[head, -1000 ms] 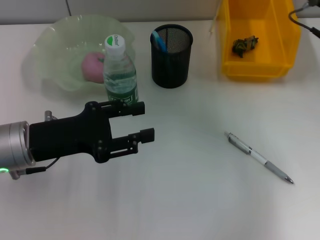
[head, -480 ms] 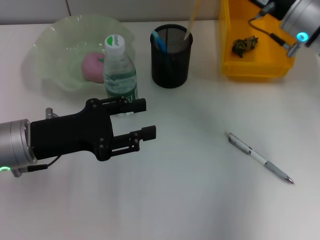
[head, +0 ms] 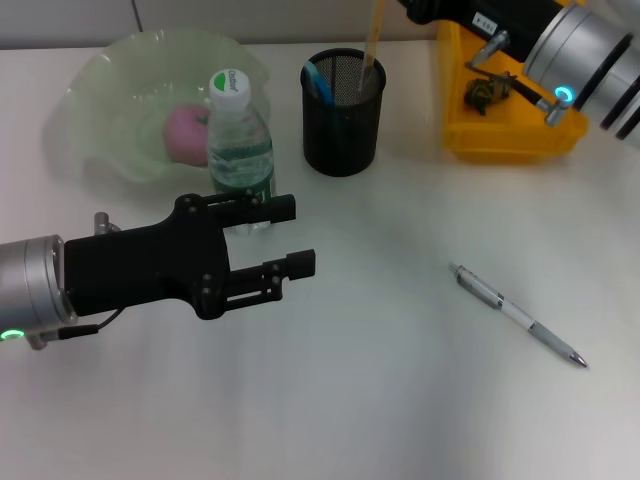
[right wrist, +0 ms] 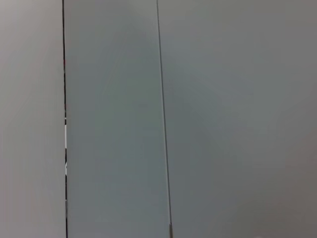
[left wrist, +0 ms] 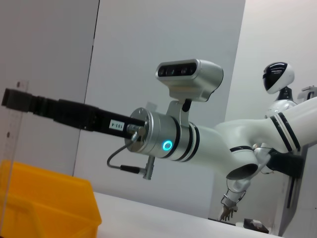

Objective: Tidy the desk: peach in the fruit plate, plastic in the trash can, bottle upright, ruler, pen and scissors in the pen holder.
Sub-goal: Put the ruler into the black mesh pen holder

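A clear yellowish ruler (head: pixel 374 38) stands almost upright with its lower end inside the black mesh pen holder (head: pixel 343 110). My right gripper (left wrist: pixel 15 97) is shut on its upper part, and its arm (head: pixel 572 45) reaches in from the top right. A blue-handled item (head: pixel 318 80) also stands in the holder. The pen (head: pixel 520 316) lies on the table at the right. The bottle (head: pixel 240 140) stands upright beside the green fruit plate (head: pixel 110 90), which holds the pink peach (head: pixel 184 133). Crumpled plastic (head: pixel 489 90) lies in the yellow trash can (head: pixel 510 135). My left gripper (head: pixel 298 236) hovers open just in front of the bottle.
The left arm's black body (head: pixel 140 270) stretches across the near left of the table. In the left wrist view the yellow bin (left wrist: pixel 44 208) sits below the right arm (left wrist: pixel 168 144). The right wrist view shows only a plain wall.
The right arm has swung in from the top right towards the left, bringing the ruler over the pen holder and lowering its end into it. The left gripper has barely shifted.
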You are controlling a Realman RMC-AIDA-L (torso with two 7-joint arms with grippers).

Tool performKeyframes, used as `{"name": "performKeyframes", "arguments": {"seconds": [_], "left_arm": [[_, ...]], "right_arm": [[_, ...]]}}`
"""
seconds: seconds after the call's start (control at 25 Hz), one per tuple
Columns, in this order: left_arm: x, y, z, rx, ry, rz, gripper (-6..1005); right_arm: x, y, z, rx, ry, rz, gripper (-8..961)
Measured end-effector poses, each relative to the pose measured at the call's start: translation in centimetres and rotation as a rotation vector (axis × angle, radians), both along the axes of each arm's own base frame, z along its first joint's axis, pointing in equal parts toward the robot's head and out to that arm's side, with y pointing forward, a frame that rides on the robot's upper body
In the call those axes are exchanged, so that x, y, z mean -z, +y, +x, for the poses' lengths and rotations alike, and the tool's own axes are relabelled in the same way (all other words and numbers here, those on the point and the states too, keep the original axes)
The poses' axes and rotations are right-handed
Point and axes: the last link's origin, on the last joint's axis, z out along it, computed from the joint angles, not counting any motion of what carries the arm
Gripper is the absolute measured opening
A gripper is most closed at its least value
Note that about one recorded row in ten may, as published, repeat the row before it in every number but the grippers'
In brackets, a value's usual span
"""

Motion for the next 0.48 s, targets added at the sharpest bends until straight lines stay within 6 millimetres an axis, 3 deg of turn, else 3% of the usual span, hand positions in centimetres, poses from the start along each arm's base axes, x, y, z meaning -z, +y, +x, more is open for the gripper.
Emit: {"name": "performKeyframes", "arguments": {"seconds": [0.48], "left_arm": [[0.1, 0.3, 0.3, 0.008, -0.001, -0.003, 630]], "right_arm": [[1.8, 0.2, -0.4, 0.002, -0.086, -0.044, 418]]}}
